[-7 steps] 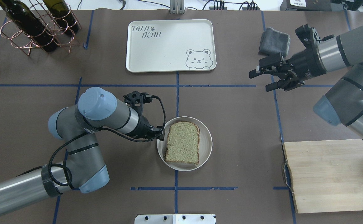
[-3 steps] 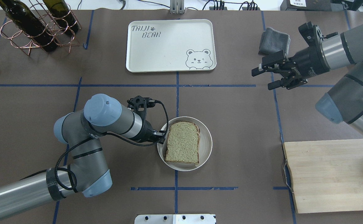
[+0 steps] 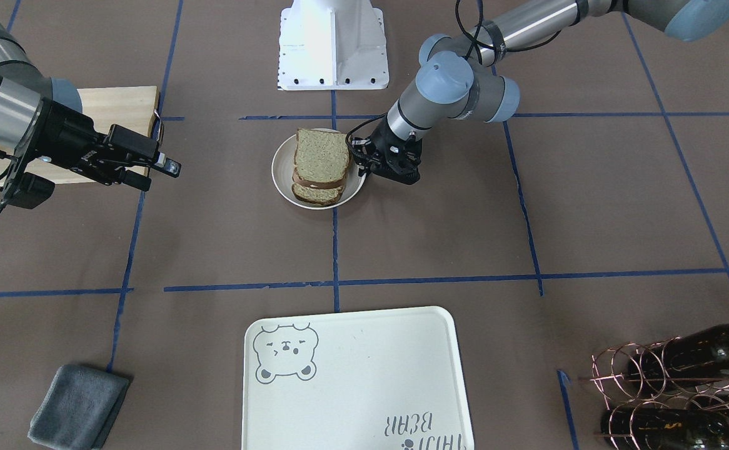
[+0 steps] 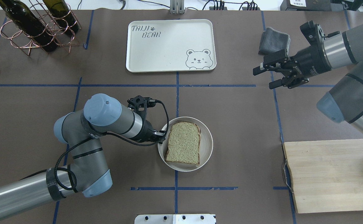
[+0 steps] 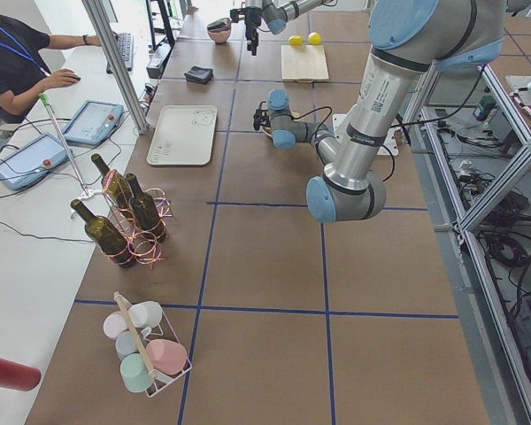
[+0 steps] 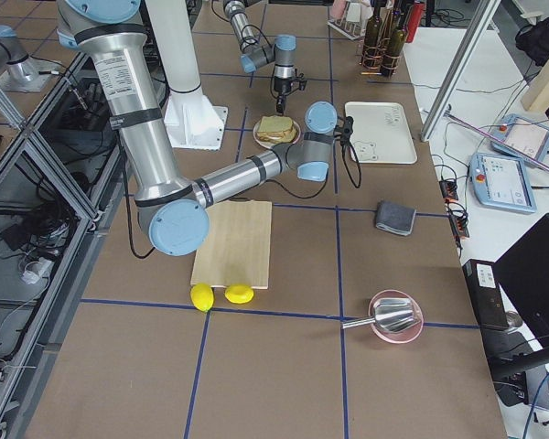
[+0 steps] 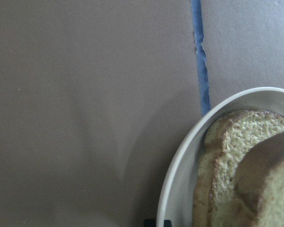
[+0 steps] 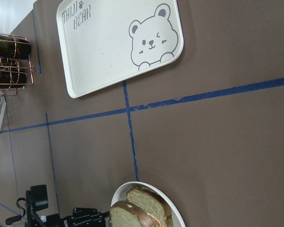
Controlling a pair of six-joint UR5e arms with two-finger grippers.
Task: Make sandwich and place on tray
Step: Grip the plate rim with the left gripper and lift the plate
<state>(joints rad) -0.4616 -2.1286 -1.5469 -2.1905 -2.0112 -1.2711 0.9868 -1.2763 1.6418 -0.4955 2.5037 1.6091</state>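
The sandwich (image 4: 184, 143), two tan bread slices stacked, lies on a small round white plate (image 4: 207, 146) at the table's middle. The filling is mostly hidden between the slices. My left gripper (image 4: 161, 137) is down at the plate's left rim and looks shut on it. In the left wrist view, the rim (image 7: 180, 175) and the bread (image 7: 246, 175) fill the lower right. My right gripper (image 4: 265, 77) is open and empty, held above the table far to the right. The cream bear tray (image 4: 169, 46) lies empty at the far side, apart from both grippers.
A wooden cutting board (image 4: 334, 174) lies at the near right under my right arm. A folded grey cloth (image 4: 274, 41) lies at the far right. A copper rack with wine bottles (image 4: 38, 28) stands at the far left. Two lemons (image 6: 221, 295) lie beside the board.
My left gripper closed on the plate's rim, and the plate barely moved. My right gripper barely moved.
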